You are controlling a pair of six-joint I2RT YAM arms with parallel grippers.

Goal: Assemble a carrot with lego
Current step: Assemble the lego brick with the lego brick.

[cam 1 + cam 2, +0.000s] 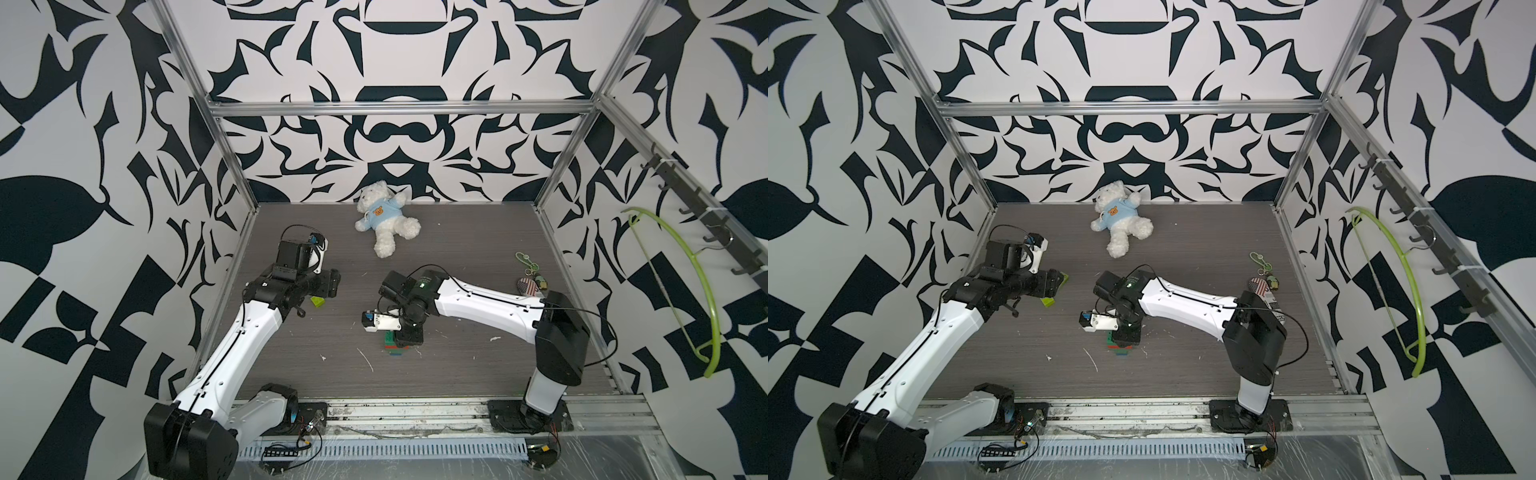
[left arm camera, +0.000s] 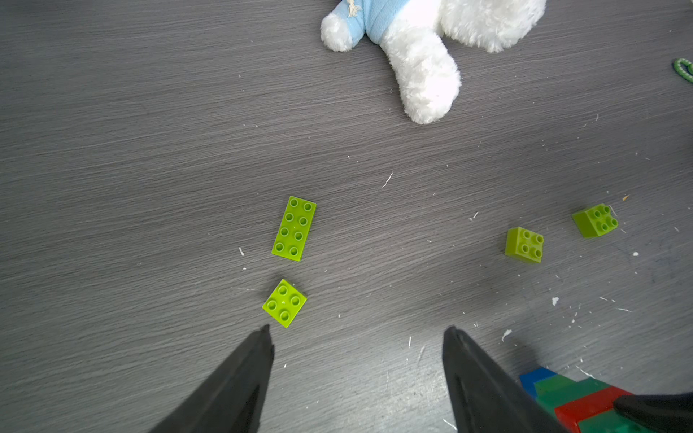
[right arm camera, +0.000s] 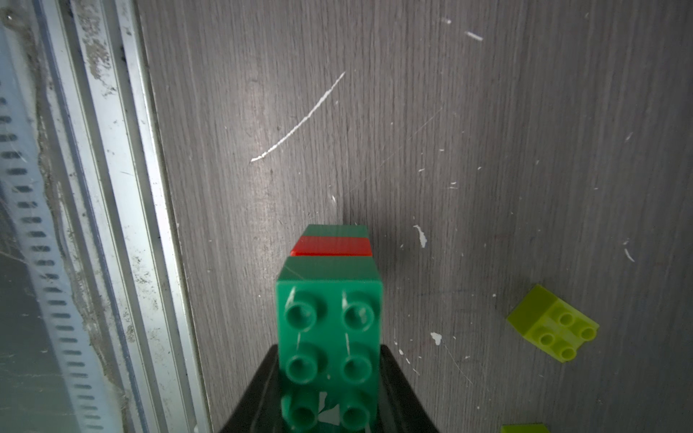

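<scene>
My right gripper (image 3: 330,371) is shut on the carrot (image 3: 330,318), a stack of joined lego with a dark green brick on top, a red band and more dark green below. It rests on the table near the front centre (image 1: 391,348). In the left wrist view the carrot (image 2: 573,397) shows a blue tip. My left gripper (image 2: 358,331) hangs open and empty over the table at the left (image 1: 332,282). Just beyond its fingertips lies a small lime green brick (image 2: 284,303), then a long lime one (image 2: 294,228). Two more small lime bricks (image 2: 524,245) (image 2: 596,220) lie towards the carrot.
A white teddy bear (image 1: 384,220) in a blue shirt lies at the back centre. Keychains (image 1: 532,278) lie by the right wall. A metal rail (image 1: 395,409) runs along the table's front edge, close to the carrot. A green hanger (image 1: 681,282) hangs on the right wall.
</scene>
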